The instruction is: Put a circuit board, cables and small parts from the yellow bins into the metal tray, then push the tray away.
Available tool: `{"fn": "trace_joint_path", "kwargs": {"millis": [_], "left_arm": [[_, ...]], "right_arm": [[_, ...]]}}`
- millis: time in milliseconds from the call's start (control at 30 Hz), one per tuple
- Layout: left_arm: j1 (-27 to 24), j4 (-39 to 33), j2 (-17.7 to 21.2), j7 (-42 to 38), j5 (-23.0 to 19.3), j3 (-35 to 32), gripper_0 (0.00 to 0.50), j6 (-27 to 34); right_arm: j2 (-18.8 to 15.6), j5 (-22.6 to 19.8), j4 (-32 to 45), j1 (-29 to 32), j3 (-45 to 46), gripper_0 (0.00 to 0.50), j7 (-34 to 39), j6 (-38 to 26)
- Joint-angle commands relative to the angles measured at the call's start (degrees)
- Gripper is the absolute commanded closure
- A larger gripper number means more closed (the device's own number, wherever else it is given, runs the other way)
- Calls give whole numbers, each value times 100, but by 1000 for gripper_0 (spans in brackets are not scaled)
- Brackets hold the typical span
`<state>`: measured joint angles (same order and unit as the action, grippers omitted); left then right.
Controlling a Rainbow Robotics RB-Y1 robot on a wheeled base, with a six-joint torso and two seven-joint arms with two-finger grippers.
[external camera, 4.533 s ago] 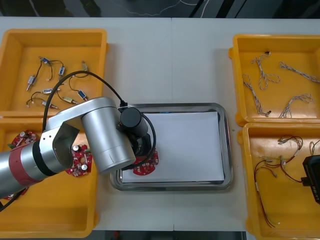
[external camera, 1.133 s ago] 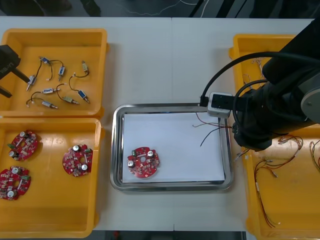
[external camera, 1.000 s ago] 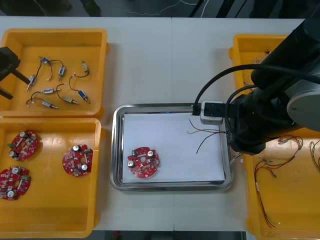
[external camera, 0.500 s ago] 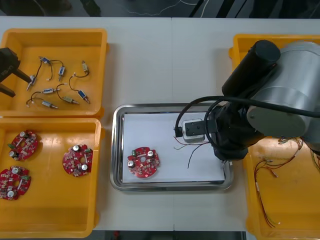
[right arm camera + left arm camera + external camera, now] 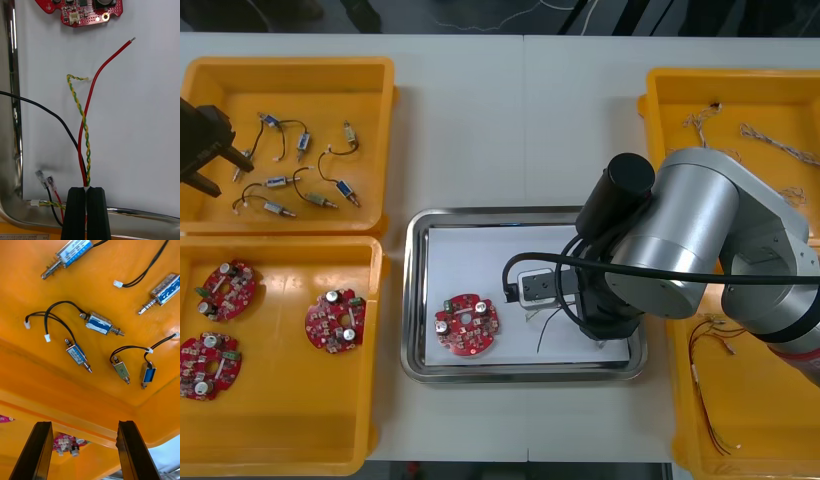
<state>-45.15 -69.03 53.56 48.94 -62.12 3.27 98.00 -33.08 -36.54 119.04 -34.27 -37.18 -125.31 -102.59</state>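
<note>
Tightly twisted cable (image 5: 85,131) betw. R jaws

Four yellow bins (image 5: 320,88) and one metal tray (image 5: 412,300). Four round red circuit boards (image 5: 467,325); one cable bundle (image 5: 88,150) over the tray

Light fell bright and even from above across the table (image 5: 480,120), and shadows there were short and soft. The right arm (image 5: 690,230) threw a grey patch onto the white sheet inside the tray (image 5: 413,300). The tray's metal rim carried bright streaks and dark reflections. A broad highlight lay on the arm's silver casing. In the right wrist view, the cables (image 5: 85,127) pinched in the right hand (image 5: 86,188) cast thin, faint shadows on the white. In the left wrist view the far left bin (image 5: 33,363) had a mild sheen, and the small metal parts (image 5: 100,323) glinted.
</note>
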Motion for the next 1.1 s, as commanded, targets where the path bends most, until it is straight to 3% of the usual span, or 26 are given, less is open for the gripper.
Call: {"fn": "trace_joint_path", "kwargs": {"millis": [33,400,667,800,833,867,933,967,1000,1033,1100], "left_arm": [[-389,21,111,635,148,341,0,-203],[-661,355,-118,1004,403,886,0,-581],[-758,812,-337,1391,526,974,0,-959],[-758,812,-390,1399,552,1132,0,-1003],[-758,804,-399,1408,552,1185,0,-1029],[-758,812,-408,1408,552,1229,0,-1046],[-758,812,-434,1408,561,1281,0,-1082],[-758,830,-452,1408,570,1334,0,-1099],[-758,847,-461,1408,579,1360,0,-1117],[-758,874,-469,1426,587,1378,0,-1126],[-758,944,-504,1443,596,1387,0,-1152]], "right_arm": [[161,262,-66,210,-158,500,-240,239],[161,596,-408,491,-483,500,-178,793],[170,789,-408,562,-571,491,-116,854],[187,912,-408,553,-571,416,-81,863],[196,939,-408,562,-571,266,-81,889],[205,956,-408,553,-571,190,-73,925],[205,983,-399,553,-562,141,-73,960],[214,1000,-382,553,-536,141,-64,969],[223,1000,-364,553,-501,71,-55,969],[223,991,-347,553,-474,46,-55,969],[240,983,-303,553,-404,23,-55,969]]}}
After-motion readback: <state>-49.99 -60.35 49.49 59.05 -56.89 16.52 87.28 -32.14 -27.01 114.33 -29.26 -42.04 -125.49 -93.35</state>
